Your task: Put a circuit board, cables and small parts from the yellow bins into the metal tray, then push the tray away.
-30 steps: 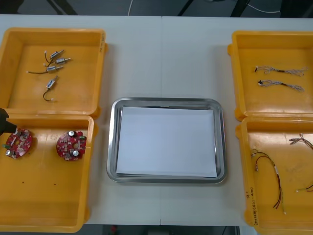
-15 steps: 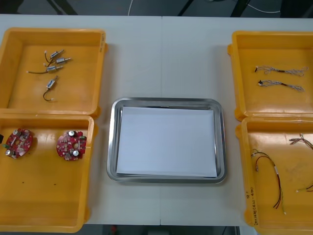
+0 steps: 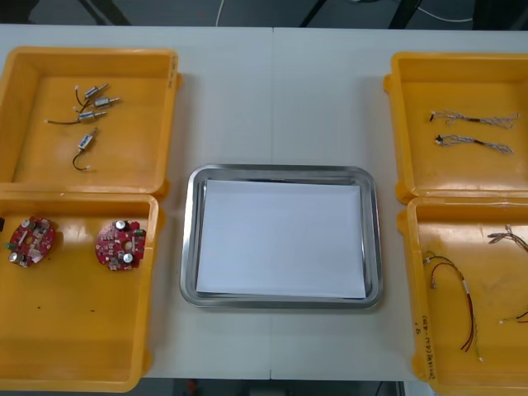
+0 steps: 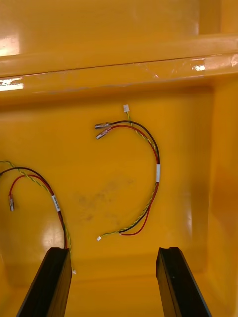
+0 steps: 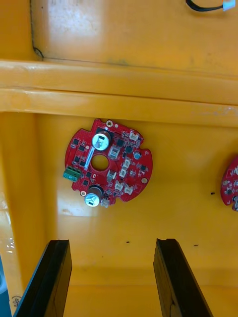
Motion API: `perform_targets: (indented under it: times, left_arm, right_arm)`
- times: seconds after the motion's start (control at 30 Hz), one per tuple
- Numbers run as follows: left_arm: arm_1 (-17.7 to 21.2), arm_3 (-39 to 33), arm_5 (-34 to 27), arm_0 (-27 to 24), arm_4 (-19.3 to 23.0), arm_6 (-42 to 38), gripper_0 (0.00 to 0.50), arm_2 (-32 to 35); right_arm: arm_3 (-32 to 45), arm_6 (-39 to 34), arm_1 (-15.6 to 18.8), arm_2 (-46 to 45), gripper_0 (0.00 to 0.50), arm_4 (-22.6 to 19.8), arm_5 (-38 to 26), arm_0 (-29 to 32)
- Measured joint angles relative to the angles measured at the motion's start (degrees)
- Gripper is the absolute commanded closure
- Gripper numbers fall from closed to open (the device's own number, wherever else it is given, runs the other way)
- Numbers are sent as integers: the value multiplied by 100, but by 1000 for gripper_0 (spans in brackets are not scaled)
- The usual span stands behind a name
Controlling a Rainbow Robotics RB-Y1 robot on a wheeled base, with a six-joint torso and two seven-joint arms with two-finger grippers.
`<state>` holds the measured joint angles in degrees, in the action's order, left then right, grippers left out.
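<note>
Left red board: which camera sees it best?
The left wrist view: the left board lies big and whole ahead of the left arm's open jaws. The front view shows it small in the near left bin. The right wrist view faces cables in another bin.

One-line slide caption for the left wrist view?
Left gripper, fingers open, poised over a round red circuit board lying in a yellow bin, with a second board beside it.

The rectangular metal tray has a polished, shiny rim, while the white sheet inside it looks like matt paper. The yellow plastic bins are smooth and glossy, and the pale table under them looks matt.
</note>
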<state>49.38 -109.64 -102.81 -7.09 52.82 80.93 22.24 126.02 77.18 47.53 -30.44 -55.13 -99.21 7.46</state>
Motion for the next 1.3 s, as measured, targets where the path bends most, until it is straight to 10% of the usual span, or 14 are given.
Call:
perform_targets:
  times: [0.63, 1.3]
  left_arm:
    - [80, 218, 962, 322, -23, 2, 11, -294]
    - [83, 564, 1932, 679, -22, 4, 10, -590]
  right_arm:
    - [-946, 395, 516, 696, 0, -29, 1489, 369]
    - [-1973, 705, 630, 1275, 0, -8, 1717, 34]
